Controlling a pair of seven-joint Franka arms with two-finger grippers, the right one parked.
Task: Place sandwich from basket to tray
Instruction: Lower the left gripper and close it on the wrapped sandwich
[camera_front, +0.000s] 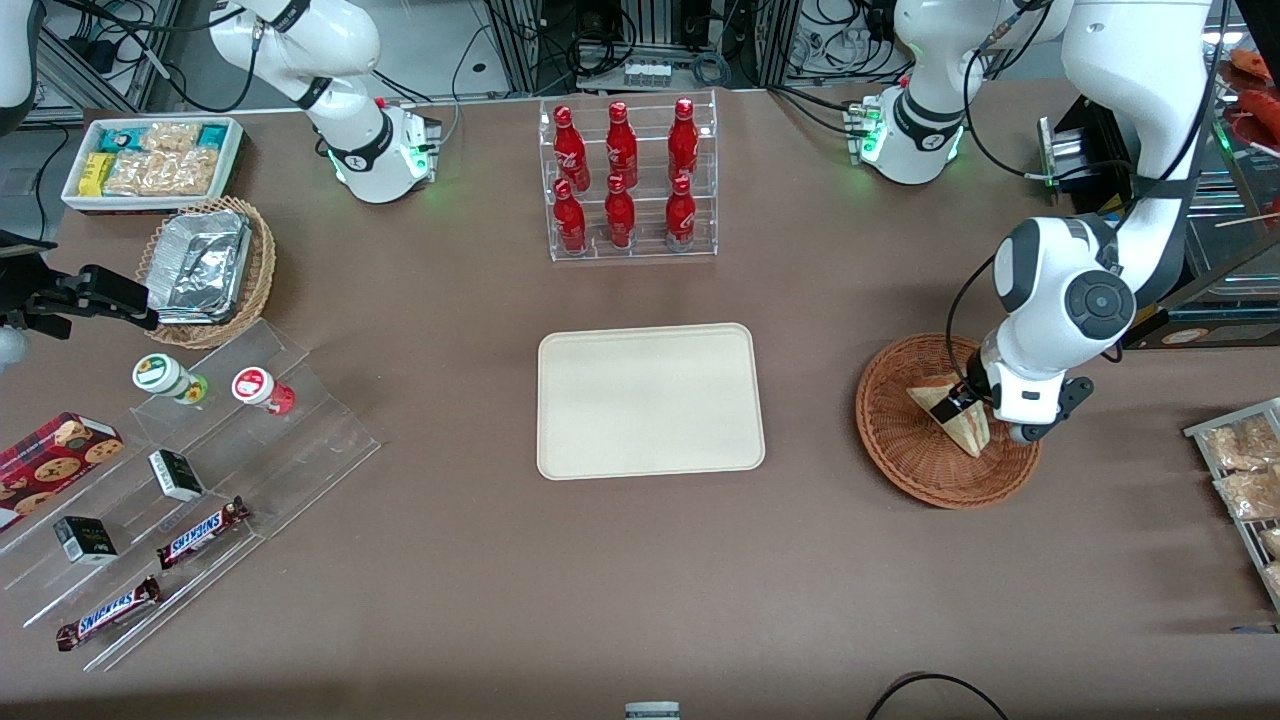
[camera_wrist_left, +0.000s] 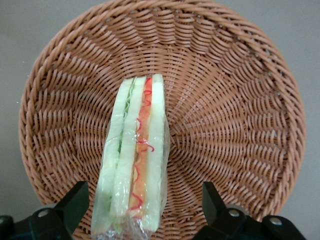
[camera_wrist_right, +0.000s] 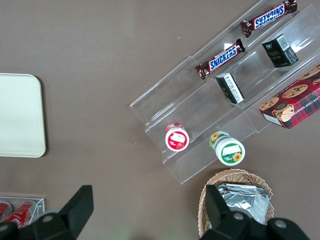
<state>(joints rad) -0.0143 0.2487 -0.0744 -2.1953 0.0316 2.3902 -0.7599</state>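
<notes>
Straddling one sandwich (camera_wrist_left: 134, 165), open tool (camera_wrist_left: 142, 210), one basket (camera_wrist_left: 235, 100)

gripper (camera_wrist_left: 142, 210) hovers wide open above the basket (camera_wrist_left: 235, 125), one finger each side of the sandwich (camera_wrist_left: 135, 170), weave bare around.

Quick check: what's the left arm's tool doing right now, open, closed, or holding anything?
Left tool: open, still above the basket, fingers either side of the sandwich, not yet closed on it.

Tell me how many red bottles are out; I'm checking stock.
6, all in the clear rack: three on its upper tier, three on the lower. The hand is at the basket.
</notes>
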